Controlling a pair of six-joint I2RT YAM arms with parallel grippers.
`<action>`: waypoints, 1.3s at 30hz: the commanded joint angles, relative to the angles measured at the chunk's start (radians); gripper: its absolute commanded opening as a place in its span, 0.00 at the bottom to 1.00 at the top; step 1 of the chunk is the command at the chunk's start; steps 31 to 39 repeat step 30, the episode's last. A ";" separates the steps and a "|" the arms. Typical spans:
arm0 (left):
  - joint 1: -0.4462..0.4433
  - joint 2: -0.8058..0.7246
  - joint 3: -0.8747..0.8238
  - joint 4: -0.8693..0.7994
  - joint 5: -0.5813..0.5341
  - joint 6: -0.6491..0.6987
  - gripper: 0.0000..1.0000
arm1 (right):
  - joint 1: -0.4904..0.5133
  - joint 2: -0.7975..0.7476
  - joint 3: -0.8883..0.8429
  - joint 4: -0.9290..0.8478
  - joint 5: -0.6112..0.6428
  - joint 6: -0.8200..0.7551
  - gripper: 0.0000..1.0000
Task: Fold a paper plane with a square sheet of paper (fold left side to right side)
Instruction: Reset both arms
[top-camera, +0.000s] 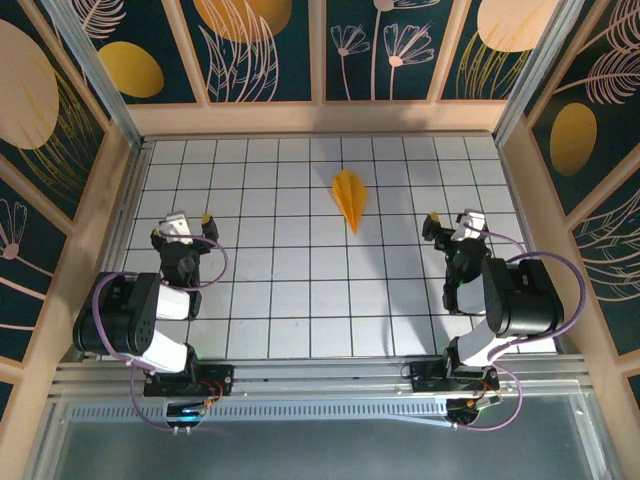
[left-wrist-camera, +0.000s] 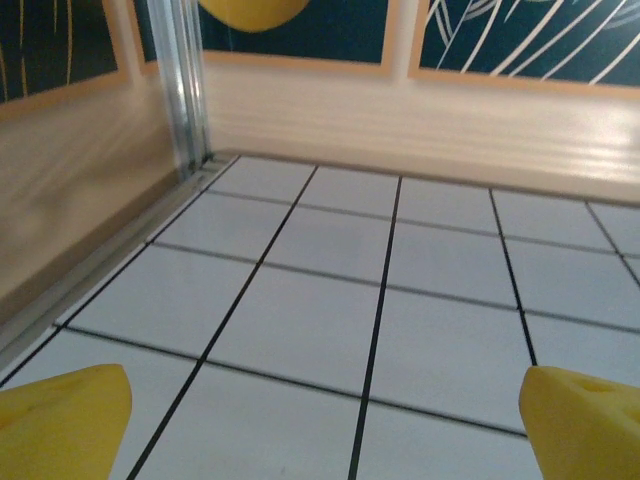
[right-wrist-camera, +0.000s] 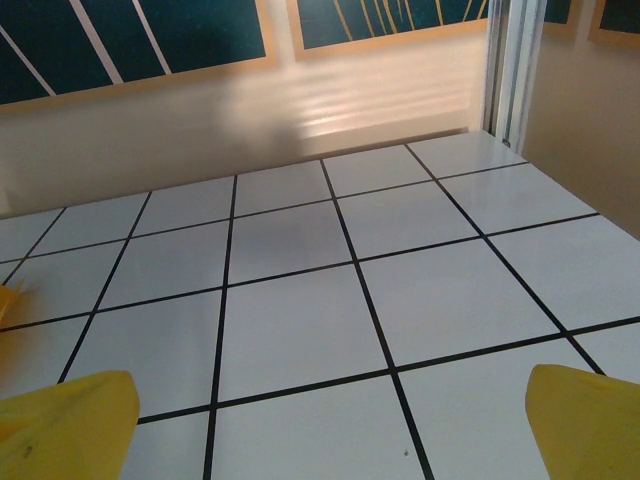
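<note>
Top external view: over the near half of the table (top-camera: 300, 300), the left claw (top-camera: 190, 220) and right claw (top-camera: 452, 220) both stand wide apart, holding nothing. Farther back, between them, lies the paper plane (top-camera: 349, 198), its long axis near-to-far and tip seemingly pointing nearward. The right claw looks closer.

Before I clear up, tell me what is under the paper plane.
The paper plane lies on the white gridded table; the tiles directly beneath it are covered.
</note>
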 joint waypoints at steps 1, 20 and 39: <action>0.007 0.006 0.021 0.009 0.019 0.015 0.99 | 0.000 -0.003 0.012 0.012 0.001 0.002 0.99; 0.007 0.004 0.018 0.010 0.018 0.017 0.99 | 0.005 -0.003 0.013 0.013 0.006 -0.003 0.99; 0.007 0.004 0.020 0.010 0.018 0.016 0.99 | 0.012 -0.003 0.018 0.006 -0.002 -0.012 0.99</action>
